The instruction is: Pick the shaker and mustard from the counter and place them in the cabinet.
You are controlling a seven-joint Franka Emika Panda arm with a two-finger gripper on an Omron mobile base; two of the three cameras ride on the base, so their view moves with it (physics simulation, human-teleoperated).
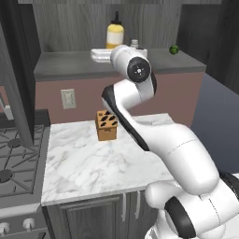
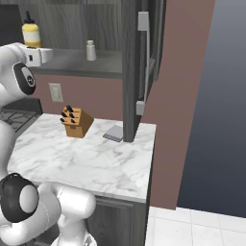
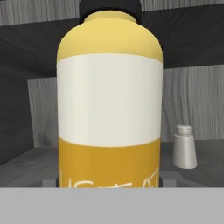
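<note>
On the near side, the white marble counter (image 1: 88,163) carries a brown knife block (image 1: 106,125) toward its back edge and, in the right base view, a flat grey square block (image 2: 115,133) at the foot of the cabinet's open door. A stove (image 1: 14,163) sits just left of the counter. A wall outlet (image 1: 68,98) shows on the pinkish wall behind.

Above that, the arm reaches up to the grey shelf board of the cabinet (image 1: 65,65). The gripper (image 3: 109,183) is right at the mustard (image 3: 109,100), which stands upright on the shelf; its 2 fingertips (image 3: 50,182) show at either side of the bottle's base, though I cannot tell whether they press on it. The shaker (image 3: 184,147) stands upright on the same shelf, a little to the right of the bottle and farther back. A small green round thing (image 1: 174,49) lies far right on the shelf.
</note>
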